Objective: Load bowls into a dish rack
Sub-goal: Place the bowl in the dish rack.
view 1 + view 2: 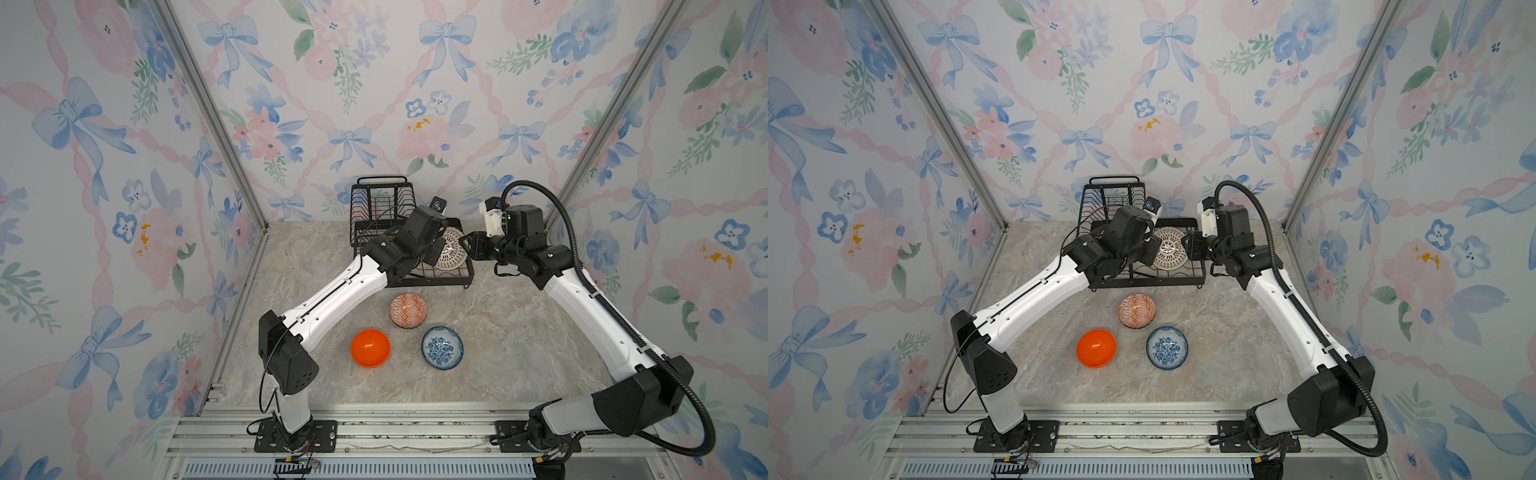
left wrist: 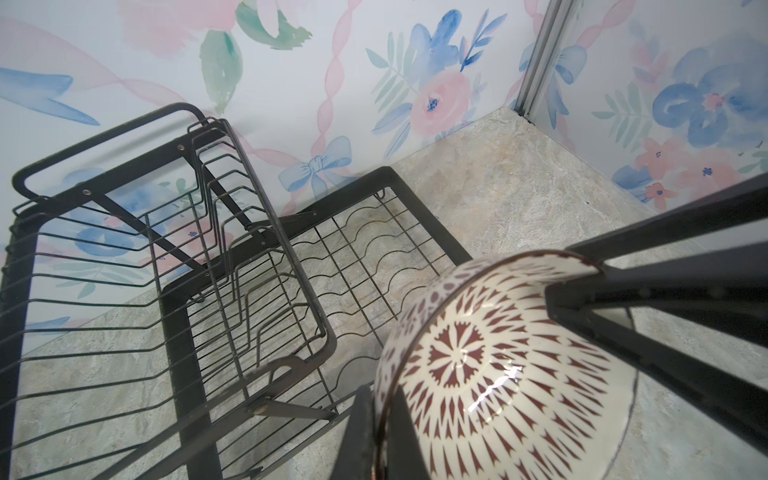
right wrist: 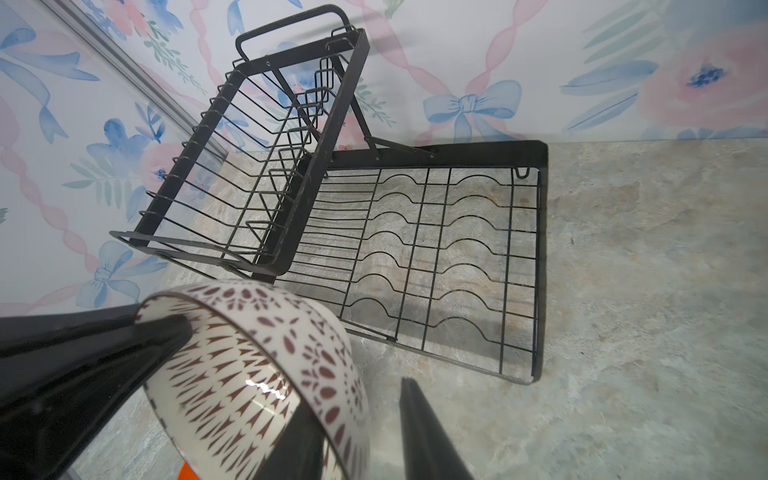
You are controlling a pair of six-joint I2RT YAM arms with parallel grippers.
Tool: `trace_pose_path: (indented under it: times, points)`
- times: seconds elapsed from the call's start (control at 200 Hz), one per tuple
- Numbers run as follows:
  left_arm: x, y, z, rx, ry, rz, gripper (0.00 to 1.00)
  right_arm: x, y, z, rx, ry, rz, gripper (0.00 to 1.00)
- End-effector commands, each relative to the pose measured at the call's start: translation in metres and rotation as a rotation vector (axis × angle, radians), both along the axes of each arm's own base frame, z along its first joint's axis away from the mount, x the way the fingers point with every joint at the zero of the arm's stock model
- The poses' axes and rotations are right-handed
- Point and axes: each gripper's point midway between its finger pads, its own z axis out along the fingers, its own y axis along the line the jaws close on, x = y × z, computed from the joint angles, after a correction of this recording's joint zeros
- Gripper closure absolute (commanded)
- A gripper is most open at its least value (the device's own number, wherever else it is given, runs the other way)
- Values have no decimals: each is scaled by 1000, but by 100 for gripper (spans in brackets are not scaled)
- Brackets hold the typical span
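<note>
A white bowl with a dark red lattice pattern (image 1: 452, 252) (image 1: 1169, 248) hangs tilted on edge over the right part of the black wire dish rack (image 1: 436, 283). My left gripper (image 2: 379, 399) is shut on one side of its rim (image 2: 498, 374). At the opposite rim, my right gripper (image 3: 357, 399) straddles the wall: one finger is inside the bowl (image 3: 249, 374), and the outer finger (image 3: 415, 415) stands a little off it. The rack's lower tray (image 3: 540, 249) and raised basket (image 2: 249, 257) hold nothing.
Three bowls sit on the marble table in front of the rack: orange-and-white geometric (image 1: 408, 310), plain orange (image 1: 370, 348), blue-and-white floral (image 1: 442, 347). The rack stands against the back wall. Both arms meet over its right half.
</note>
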Motion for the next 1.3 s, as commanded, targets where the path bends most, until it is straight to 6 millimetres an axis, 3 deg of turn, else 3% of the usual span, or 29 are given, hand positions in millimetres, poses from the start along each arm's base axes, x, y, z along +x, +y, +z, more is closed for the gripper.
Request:
trace_pose_path:
  times: [0.0, 0.115, 0.21, 0.445, 0.545, 0.61, 0.735, 0.815, 0.89, 1.03, 1.05, 1.155, 1.295]
  points:
    - [5, -6, 28, -70, -63, -10, 100, 7, 5, 11, 2, -36, -6, 83]
    - [4, -6, 27, -69, -61, -10, 100, 6, 6, 11, -1, -38, -2, 89]
    - [4, -7, 28, -72, -63, -13, 100, 5, 5, 9, -8, -37, -6, 100]
    - [3, -6, 29, -66, -67, -17, 100, 5, -5, 12, -49, -69, -38, 100]
    - [3, 4, 43, -37, -116, 2, 54, 8, -13, 20, -89, -104, -58, 100]
    - [4, 16, 58, -21, -158, 24, 31, 15, -20, 25, -123, -143, -71, 100]
    - [9, 57, 81, -32, -199, 101, 2, 39, -32, 31, -204, -241, -110, 100]
    - [17, 95, 81, -49, -187, 179, 2, 58, -38, 38, -265, -355, -142, 100]
    - [22, 133, 67, -57, -153, 257, 2, 79, -39, 41, -311, -463, -168, 100]
    - [21, 200, 42, -54, -105, 399, 2, 115, -26, 46, -369, -657, -145, 100]
    - [21, 208, 38, -60, -98, 415, 2, 124, -22, 36, -385, -665, -135, 100]
    - [17, 249, 22, -97, -64, 489, 2, 148, -7, 28, -433, -784, -97, 100]
    - [11, 285, -9, -146, -8, 552, 2, 180, -9, 11, -481, -831, -104, 100]
